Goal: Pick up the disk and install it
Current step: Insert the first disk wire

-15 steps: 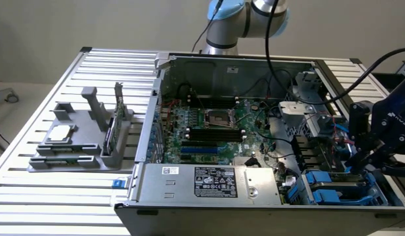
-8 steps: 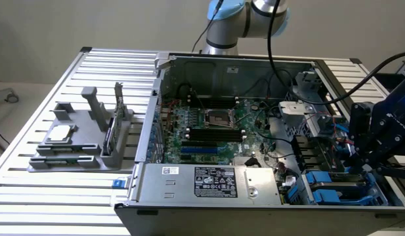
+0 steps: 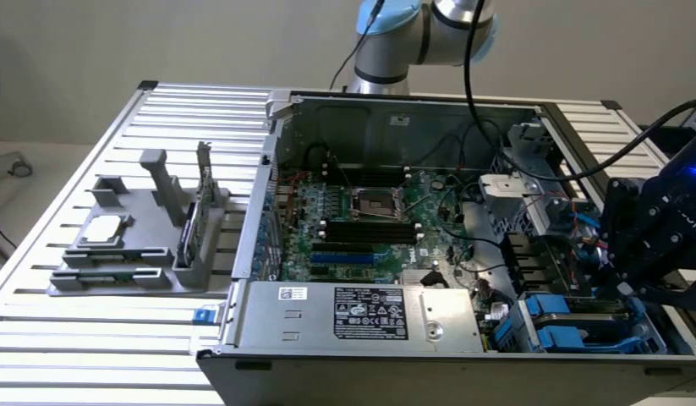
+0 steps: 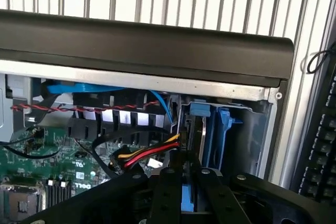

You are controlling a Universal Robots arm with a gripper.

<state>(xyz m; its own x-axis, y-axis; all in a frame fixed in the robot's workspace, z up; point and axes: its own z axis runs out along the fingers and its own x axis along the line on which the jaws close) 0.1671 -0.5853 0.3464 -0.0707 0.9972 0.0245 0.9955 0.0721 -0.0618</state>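
jaws (image 4: 182,182) gripping disk (image 4: 188,195) | cables (image 4: 149,153) just beside | drive bay (image 4: 220,129) near

My arm reaches down at the exterior view's right, wrist low (cables trailing), my pincer (image 4: 184,182) closed narrow around something blue.

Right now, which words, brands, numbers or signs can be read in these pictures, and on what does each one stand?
Only DELL can be read with certainty.
Power supply label: black, print too small.
White sticker beside it: blurred.
Motherboard: a small white logo near its edge, reading DELL.
Robot wrist housing: pale letters, cut off and blurred.
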